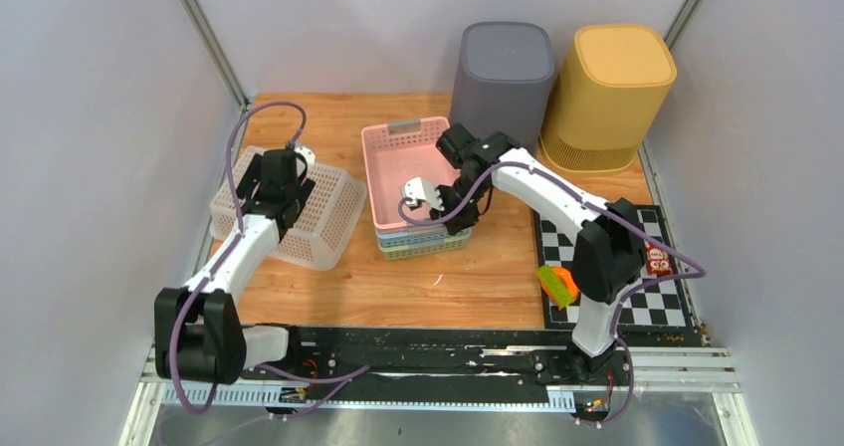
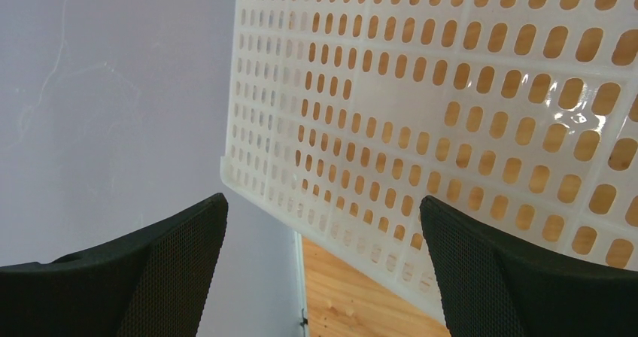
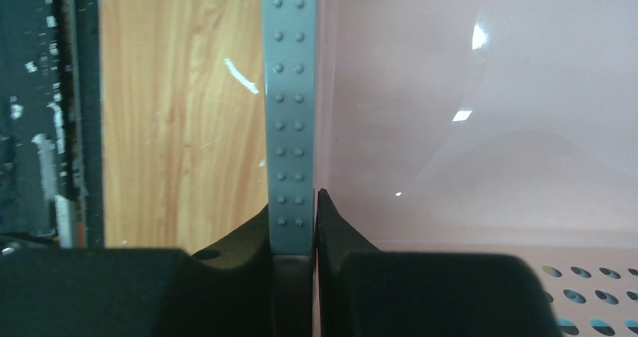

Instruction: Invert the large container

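Your right gripper [image 3: 292,217] pinches the pink basket's [image 1: 398,167] grey handle [image 3: 290,89]; let it go. Your left gripper's [image 2: 322,201] wide open, empty.

From above, the right gripper [image 1: 443,212] loses its fingertips behind its own wrist, and the tilted pink basket [image 1: 398,162] covers most of the two baskets [image 1: 428,247] beneath. On the left wrist camera, the white basket [image 2: 466,111] runs off the top and right edges. The red thing [image 1: 658,260] on the checkerboard [image 1: 647,302] is too small to tell.
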{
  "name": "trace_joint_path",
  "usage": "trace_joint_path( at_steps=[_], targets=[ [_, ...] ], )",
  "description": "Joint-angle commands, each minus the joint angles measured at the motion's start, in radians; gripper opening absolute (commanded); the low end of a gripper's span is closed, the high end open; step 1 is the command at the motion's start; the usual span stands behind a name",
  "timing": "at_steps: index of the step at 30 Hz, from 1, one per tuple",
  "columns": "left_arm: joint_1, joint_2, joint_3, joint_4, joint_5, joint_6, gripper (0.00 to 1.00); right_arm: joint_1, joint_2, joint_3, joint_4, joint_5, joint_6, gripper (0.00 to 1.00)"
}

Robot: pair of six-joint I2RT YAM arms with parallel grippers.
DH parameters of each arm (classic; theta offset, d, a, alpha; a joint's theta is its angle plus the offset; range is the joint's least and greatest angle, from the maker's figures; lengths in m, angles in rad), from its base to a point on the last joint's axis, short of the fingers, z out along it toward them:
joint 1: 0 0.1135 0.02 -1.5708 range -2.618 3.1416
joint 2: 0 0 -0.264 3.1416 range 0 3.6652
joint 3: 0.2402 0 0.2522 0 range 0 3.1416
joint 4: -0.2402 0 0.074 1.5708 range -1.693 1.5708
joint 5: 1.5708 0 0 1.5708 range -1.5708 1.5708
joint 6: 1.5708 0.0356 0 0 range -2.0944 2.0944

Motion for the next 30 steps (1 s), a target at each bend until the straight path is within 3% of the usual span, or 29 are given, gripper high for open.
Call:
trace_joint_path(
  at_steps=[1,11,24,30],
  targets=[
    [0.003,0.131,0.084,-0.007,0.094,-0.080,1.00,-0.004,-0.117,-0.120,-0.094,-0.092,0.043,0.09],
    [-0.007,0.375,0.328,-0.054,0.153,-0.205,1.00,0.012,-0.291,-0.344,-0.062,-0.108,0.073,0.17],
    [-0.077,0.694,0.728,-0.162,0.097,-0.317,1.00,0.013,-0.479,-0.504,-0.049,-0.067,0.083,0.40],
    [-0.076,0.827,0.913,-0.202,0.067,-0.323,1.00,0.012,-0.561,-0.543,-0.048,-0.060,0.092,0.45]
  ],
)
